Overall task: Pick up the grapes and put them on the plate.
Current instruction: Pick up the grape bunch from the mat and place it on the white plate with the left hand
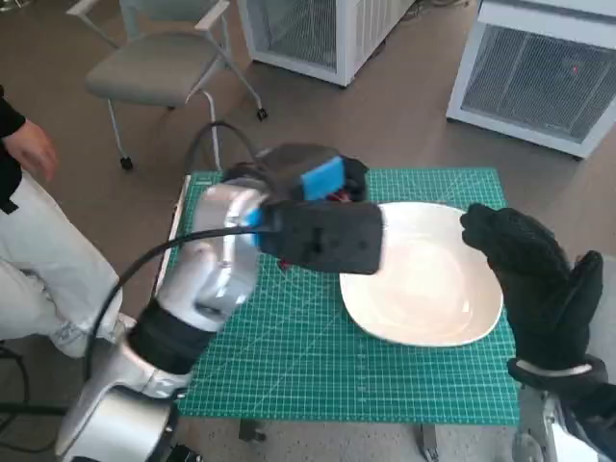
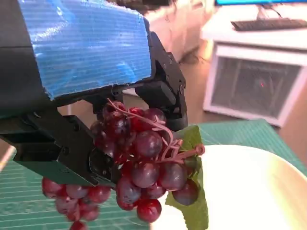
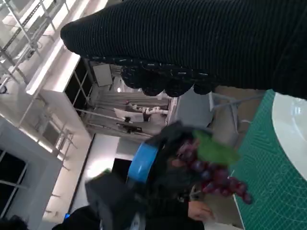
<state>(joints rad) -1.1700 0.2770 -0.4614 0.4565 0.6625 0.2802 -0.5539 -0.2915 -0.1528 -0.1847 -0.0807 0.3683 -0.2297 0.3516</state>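
The grapes (image 2: 139, 167) hung as a loose, floppy bunch in the left hand (image 2: 81, 96), which gripped them near the stem, above the green mat and the plate's edge on the desk. They looked light and apt to swing, so the stem seemed the safest hold. The right hand (image 1: 539, 279) hovered empty, fingers apart, over the plate's far side.

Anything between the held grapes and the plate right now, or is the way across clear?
Nothing lies between. In the left wrist view the grapes, gripped by the left hand, hang right at the plate edge, partly over the green mat and partly over the plate.
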